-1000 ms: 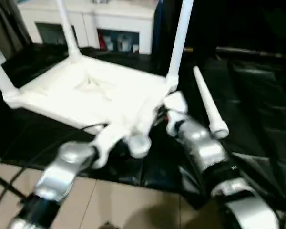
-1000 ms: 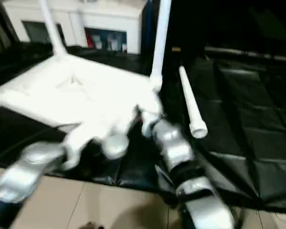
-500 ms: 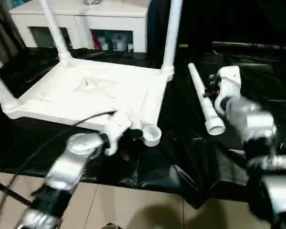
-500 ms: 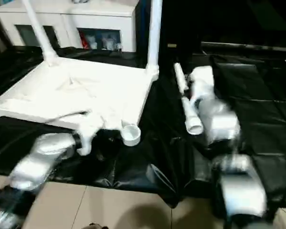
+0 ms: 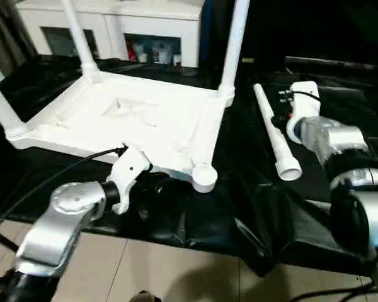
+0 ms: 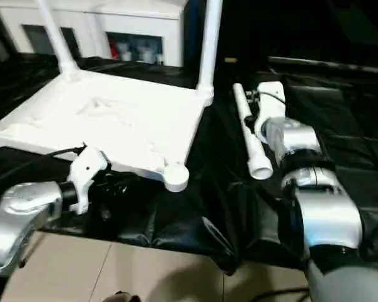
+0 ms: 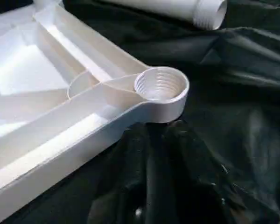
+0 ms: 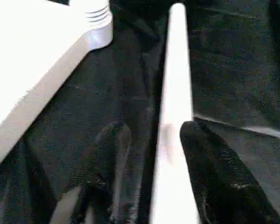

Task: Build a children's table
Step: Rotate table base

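Nearest the robot, the left gripper [image 5: 138,189] hangs just short of the children's table [image 5: 132,119], which lies upside down on the black sheet [image 5: 252,214]; its fingers are lost against the dark plastic, so I cannot tell how far apart they stand, and it has hold of nothing that I can see. Just beyond it the empty threaded socket [image 7: 161,85] at the table's near corner faces up and waits for a leg. To the right, the loose leg [image 5: 276,141] lies flat on the sheet beside the tabletop, thick threaded end toward the robot. The right gripper [image 8: 151,140] stands partly open astride this leg, one finger [image 8: 203,154] on each side, not yet closed on it. The leg is round and smooth, so an off-centre squeeze could probably roll it away or pinch the slack sheet with it. A grip so far from the threaded end could let that end droop and meet the socket crooked, crossing the threads. Farther back, three fitted legs [image 5: 234,44] stand upright, and a careless swing might knock one. The white cabinet [image 5: 113,25] stands behind.
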You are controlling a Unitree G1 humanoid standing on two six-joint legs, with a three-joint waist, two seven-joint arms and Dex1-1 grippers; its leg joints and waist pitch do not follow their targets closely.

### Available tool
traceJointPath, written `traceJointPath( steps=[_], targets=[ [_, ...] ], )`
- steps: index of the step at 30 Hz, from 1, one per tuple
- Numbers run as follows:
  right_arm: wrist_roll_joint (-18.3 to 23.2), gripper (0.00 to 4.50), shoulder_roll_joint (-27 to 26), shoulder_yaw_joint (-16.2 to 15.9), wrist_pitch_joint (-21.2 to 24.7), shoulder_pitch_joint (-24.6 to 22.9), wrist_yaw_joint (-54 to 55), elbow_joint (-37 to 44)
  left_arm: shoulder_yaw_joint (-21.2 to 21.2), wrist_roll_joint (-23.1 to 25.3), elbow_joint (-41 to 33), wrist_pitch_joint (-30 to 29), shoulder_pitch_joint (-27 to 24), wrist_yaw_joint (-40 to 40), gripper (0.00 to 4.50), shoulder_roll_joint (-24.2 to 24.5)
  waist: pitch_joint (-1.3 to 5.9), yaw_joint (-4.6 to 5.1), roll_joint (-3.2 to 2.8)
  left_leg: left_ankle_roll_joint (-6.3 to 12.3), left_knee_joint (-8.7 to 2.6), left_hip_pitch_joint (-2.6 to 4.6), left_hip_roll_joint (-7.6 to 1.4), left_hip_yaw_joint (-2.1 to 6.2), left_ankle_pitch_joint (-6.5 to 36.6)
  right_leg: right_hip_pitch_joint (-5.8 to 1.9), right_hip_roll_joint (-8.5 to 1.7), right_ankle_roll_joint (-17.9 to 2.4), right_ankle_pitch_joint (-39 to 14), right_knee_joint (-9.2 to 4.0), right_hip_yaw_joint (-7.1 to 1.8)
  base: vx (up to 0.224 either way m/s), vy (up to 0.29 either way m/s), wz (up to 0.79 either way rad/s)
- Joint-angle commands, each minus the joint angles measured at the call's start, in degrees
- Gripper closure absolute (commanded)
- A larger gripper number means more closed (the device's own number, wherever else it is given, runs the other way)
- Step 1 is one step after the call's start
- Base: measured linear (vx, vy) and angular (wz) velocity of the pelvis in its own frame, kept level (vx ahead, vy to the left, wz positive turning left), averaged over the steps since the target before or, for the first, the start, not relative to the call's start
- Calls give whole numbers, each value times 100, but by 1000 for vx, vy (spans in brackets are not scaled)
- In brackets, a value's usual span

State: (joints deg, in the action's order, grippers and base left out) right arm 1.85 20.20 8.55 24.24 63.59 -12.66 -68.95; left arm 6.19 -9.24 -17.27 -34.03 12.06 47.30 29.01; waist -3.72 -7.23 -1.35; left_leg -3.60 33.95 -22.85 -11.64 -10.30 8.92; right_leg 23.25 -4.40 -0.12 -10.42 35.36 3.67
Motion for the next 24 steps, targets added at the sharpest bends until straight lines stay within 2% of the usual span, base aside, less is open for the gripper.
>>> traceJointPath(
  steps=[1,4,7,10,13,14,16,18,21,23,24],
  targets=[
    [22,211,14,64,-65,112,114,-237,-15,-95,-312,-271,-34,47,331,115,436,-16,11,-155,-360,155,-119,24,1385,-219,-311,-1267,-955,-312,-205,0,0,0],
    [-37,185,41,63,-143,185,192,-384,2,-154,-523,-451,-54,58,316,235,447,-50,19,-183,-345,141,-111,21,1317,-221,-305,-1265,-881,-287,-205,0,0,0],
    [-92,163,87,72,-207,234,237,-480,-49,-229,-714,-594,-90,23,283,254,437,-70,34,-206,-339,136,-106,18,1395,-213,-309,-1208,-1024,-290,-212,0,0,0],
    [-110,132,139,68,-261,277,259,-556,-83,-273,-849,-603,-138,-34,260,263,421,-72,41,-267,-341,135,-106,30,1653,-188,-318,-1092,-1427,-320,-216,0,0,0],
    [-105,118,195,69,-308,329,288,-607,-115,-279,-989,-608,-217,-128,240,302,408,-64,17,-305,-340,145,-100,36,1820,-164,-308,-998,-1632,-342,-219,0,0,0],
    [-128,111,224,58,-318,381,276,-637,-130,-311,-1048,-662,-215,-157,237,315,409,-48,-22,-330,-338,149,-97,42,1878,-155,-300,-982,-1659,-344,-216,0,0,0],
    [-141,82,237,53,-300,416,276,-653,-132,-341,-1076,-709,-206,-154,203,311,414,-35,-7,-333,-330,138,-86,40,1862,-161,-284,-984,-1603,-338,-213,0,0,0],
    [-189,69,269,5,-257,449,265,-666,-122,-397,-1206,-803,-257,-154,195,326,419,-20,-9,-341,-325,143,-87,38,1856,-157,-277,-989,-1593,-332,-209,0,0,0],
    [-254,38,331,-53,-156,524,289,-708,-80,-527,-1432,-1004,-348,-163,159,321,422,6,26,-325,-318,128,-87,39,1776,-172,-273,-1031,-1502,-315,-205,0,0,0],
    [-268,32,373,-80,-35,587,191,-744,-39,-635,-1692,-1167,-461,-206,153,298,416,55,73,-289,-306,115,-84,26,1741,-177,-258,-1033,-1460,-302,-205,0,0,0],
    [-267,18,395,-84,67,651,109,-774,-24,-736,-1931,-1309,-557,-271,139,287,405,108,114,-260,-306,92,-84,23,1688,-182,-255,-1024,-1464,-304,-203,0,0,0]
  ],
)
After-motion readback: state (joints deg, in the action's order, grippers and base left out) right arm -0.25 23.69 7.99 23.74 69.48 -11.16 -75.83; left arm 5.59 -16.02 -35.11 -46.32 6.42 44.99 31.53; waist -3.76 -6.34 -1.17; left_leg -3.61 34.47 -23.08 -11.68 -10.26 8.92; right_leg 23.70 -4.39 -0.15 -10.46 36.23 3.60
